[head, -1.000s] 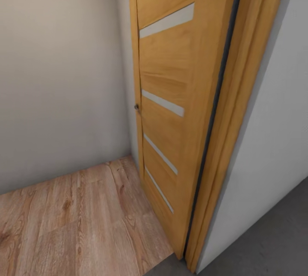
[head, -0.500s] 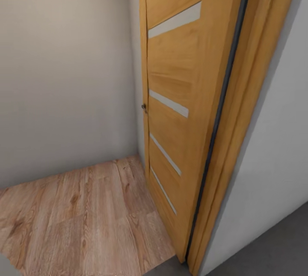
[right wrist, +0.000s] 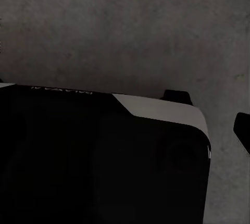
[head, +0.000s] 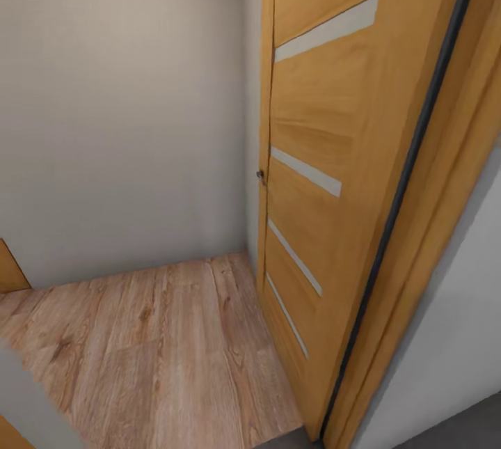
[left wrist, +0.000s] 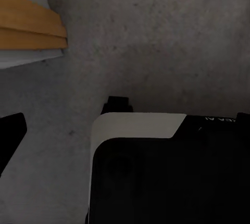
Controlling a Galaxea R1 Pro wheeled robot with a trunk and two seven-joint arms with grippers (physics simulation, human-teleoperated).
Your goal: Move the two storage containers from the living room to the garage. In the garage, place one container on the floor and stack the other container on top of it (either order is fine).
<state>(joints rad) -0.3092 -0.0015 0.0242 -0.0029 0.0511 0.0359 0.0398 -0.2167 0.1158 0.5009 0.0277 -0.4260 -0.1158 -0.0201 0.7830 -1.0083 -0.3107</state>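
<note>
Compared with a second ago the whole head view has swung, so that's the camera moving, not the room. The wooden door (head: 327, 156) now sits further to the right and looks bigger, and the strip of grey concrete floor (head: 452, 428) in the lower right corner has shrunk to a sliver. There's also a new bit of orange wood (head: 10, 269) peeking in at the left edge, plus a pale wall corner (head: 28, 400) cutting across the bottom left. Count-wise it's one door, with four pale slanted glass strips (head: 306, 172) down its face and one small knob (head: 261, 175) on its far edge. There's also one door frame (head: 452, 177), with a dark seal line running along it. The door stands open against the plain beige wall (head: 125, 122), over a light wood plank floor (head: 160, 344). So the robot's standing right at the threshold, with door and frame taking up the right half of what's ahead. Both wrist cams look down at that same speckled concrete, mostly blocked by the robot's own black-and-white body (left wrist: 166, 177). The left one also catches a piece of wooden trim (left wrist: 28, 26). For the left gripper I only see one black tip (left wrist: 10, 135) at the edge, and same deal for the right gripper, one dark tip (right wrist: 242, 130). Honestly can't tell whether either is spread or closed.
</note>
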